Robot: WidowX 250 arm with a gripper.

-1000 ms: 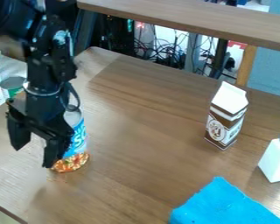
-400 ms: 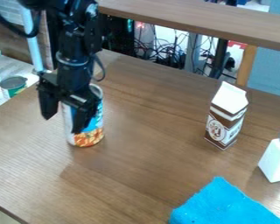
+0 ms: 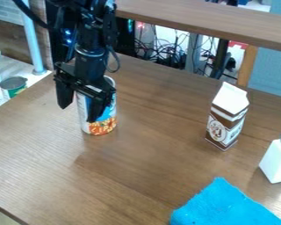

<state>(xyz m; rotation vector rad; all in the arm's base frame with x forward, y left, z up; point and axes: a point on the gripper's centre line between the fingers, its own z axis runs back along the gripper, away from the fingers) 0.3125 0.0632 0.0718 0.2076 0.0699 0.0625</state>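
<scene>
The black gripper (image 3: pixel 77 113) hangs at the upper left of the table, its two fingers spread apart and pointing down. Right behind it stands an upright can (image 3: pixel 103 125) with a blue, white and orange label. The right finger covers part of the can's front, while the left finger is out to the can's left, with a gap beside it. Whether finger and can touch is hidden.
A brown and white carton (image 3: pixel 227 116) stands right of centre, with a white shaker (image 3: pixel 278 160) at the right edge. A blue cloth (image 3: pixel 225 206) lies in front. Another can (image 3: pixel 14 86) is off the table's left side.
The gripper and the labelled can have both shifted away from the camera and to the right, staying close together. Carton, shaker and cloth have kept their places.
</scene>
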